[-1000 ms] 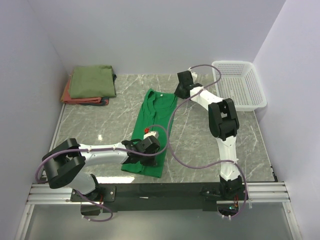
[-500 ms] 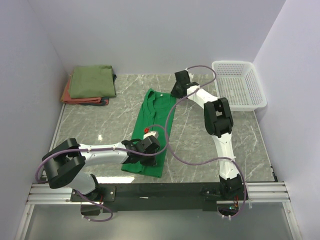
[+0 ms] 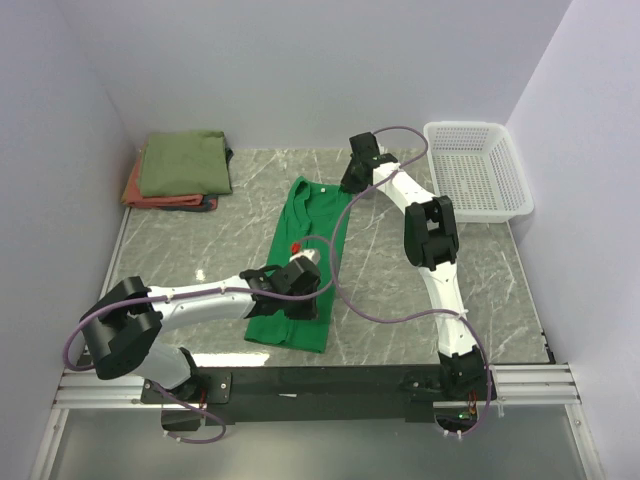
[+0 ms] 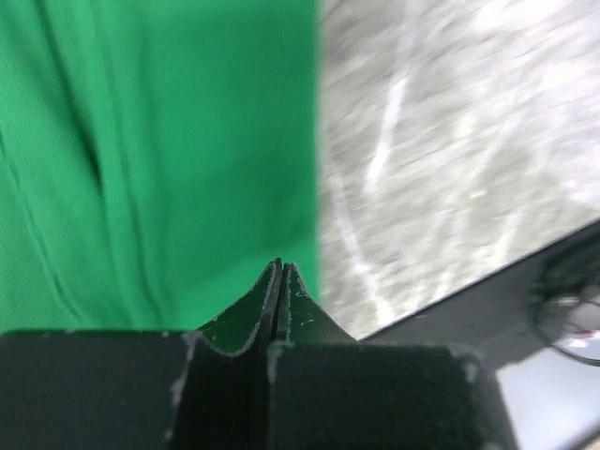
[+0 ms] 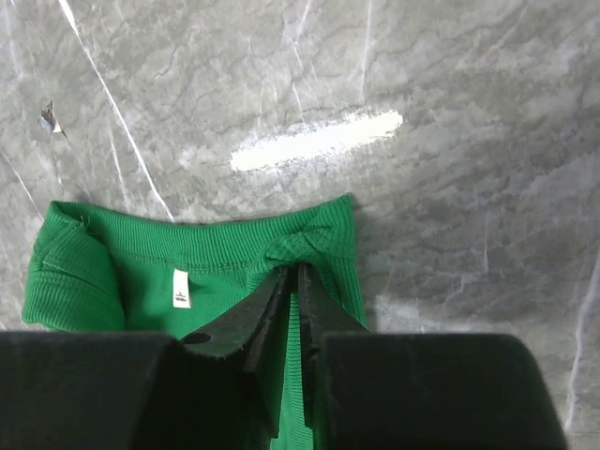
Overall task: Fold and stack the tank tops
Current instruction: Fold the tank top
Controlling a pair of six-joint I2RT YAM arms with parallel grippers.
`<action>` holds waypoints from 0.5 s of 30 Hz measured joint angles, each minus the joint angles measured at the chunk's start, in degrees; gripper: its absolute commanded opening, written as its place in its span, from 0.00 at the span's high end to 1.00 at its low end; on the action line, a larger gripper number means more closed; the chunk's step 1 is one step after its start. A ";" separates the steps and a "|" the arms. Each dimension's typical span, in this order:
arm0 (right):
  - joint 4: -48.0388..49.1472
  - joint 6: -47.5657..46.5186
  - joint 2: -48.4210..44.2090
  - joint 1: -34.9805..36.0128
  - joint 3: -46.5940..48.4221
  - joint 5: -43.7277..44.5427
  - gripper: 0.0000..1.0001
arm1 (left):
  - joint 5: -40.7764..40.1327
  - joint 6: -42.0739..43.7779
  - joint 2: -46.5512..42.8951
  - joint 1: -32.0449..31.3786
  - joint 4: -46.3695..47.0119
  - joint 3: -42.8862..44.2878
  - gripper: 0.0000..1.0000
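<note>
The green top [image 3: 305, 212] is spread on the surface [image 3: 200, 240]. Its collar end is pinched by the right end effector [image 5: 292, 274] — the left end effector [image 4: 281, 272] is pressed together near the hem. The fold should be made slowly, kept flat.

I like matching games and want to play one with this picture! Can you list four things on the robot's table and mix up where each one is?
Things:
1. bright green tank top
2. olive tank top
3. rust-red tank top
4. white basket

Places:
A. far left, underneath
B. far right corner of the table
C. stretched out long in the middle
D. far left, folded on top

Pairs: 1-C, 2-D, 3-A, 4-B
</note>
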 measured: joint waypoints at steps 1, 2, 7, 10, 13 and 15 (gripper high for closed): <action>-1.16 -0.22 0.68 -0.13 1.46 -0.50 0.82 | 0.24 0.24 0.00 0.39 -0.17 1.14 0.96; -2.05 -0.52 1.29 -0.26 2.95 -1.05 0.80 | 0.52 0.50 0.00 0.79 -0.22 2.23 0.96; -4.15 -1.70 3.56 -1.27 7.21 -3.54 0.70 | 1.68 2.21 0.92 4.22 -0.72 9.03 0.90; -4.44 -2.49 4.81 -2.03 9.55 -4.68 0.70 | 2.67 3.10 2.21 8.22 -1.20 13.20 0.90; -4.04 -2.80 5.57 -3.23 10.75 -6.19 0.68 | 3.98 3.37 3.50 13.77 -1.33 16.79 0.91; -3.45 -3.10 5.60 -4.13 10.75 -7.13 0.68 | 4.94 3.34 4.66 18.40 -1.27 19.06 0.91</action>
